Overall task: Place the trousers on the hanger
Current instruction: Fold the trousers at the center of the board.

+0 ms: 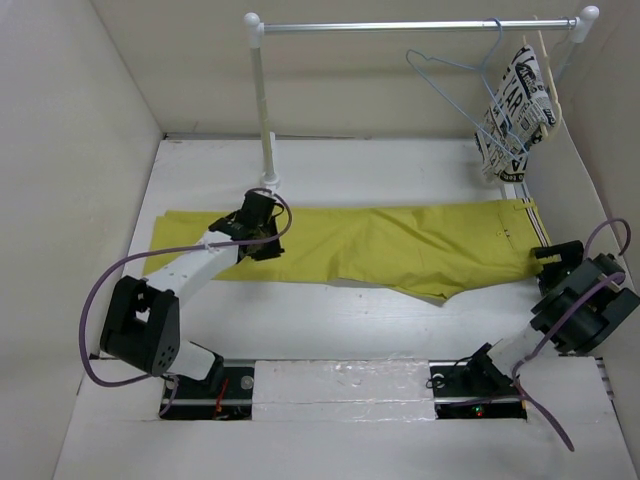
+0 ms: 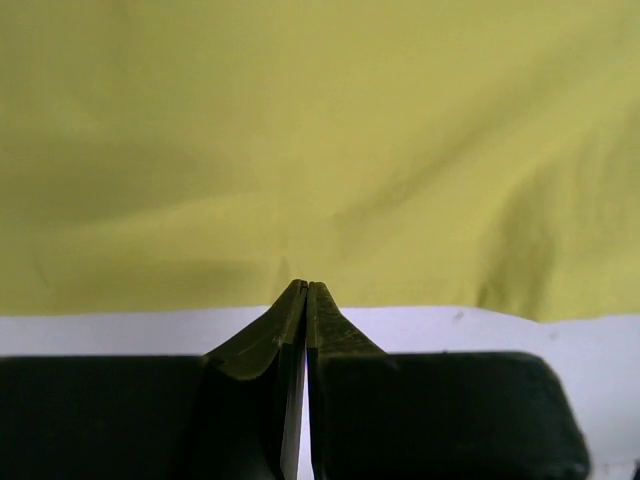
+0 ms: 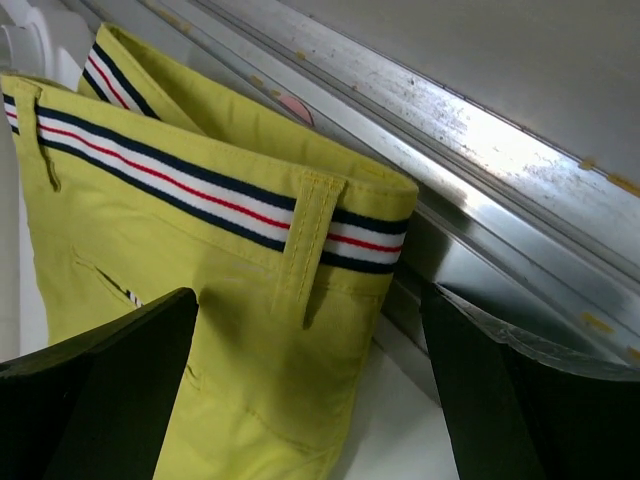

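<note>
Mustard-yellow fabric, the trousers (image 1: 400, 240), lies flat across the middle of the white table (image 1: 330, 320) in the top view, with the waist at the right and the legs running left. The left gripper (image 2: 306, 292) is fully clenched. Its fingertips are pressed together at the near edge of the cloth; whether fabric is pinched between them cannot be determined. The right gripper (image 3: 310, 293) is spread wide. Its fingers stand either side of the striped waistband corner and a belt loop (image 3: 315, 245), gripping nothing. The light-blue hanger (image 1: 484, 62) hangs on the rail (image 1: 400, 26) at upper right, beside a printed cloth (image 1: 520, 105).
</note>
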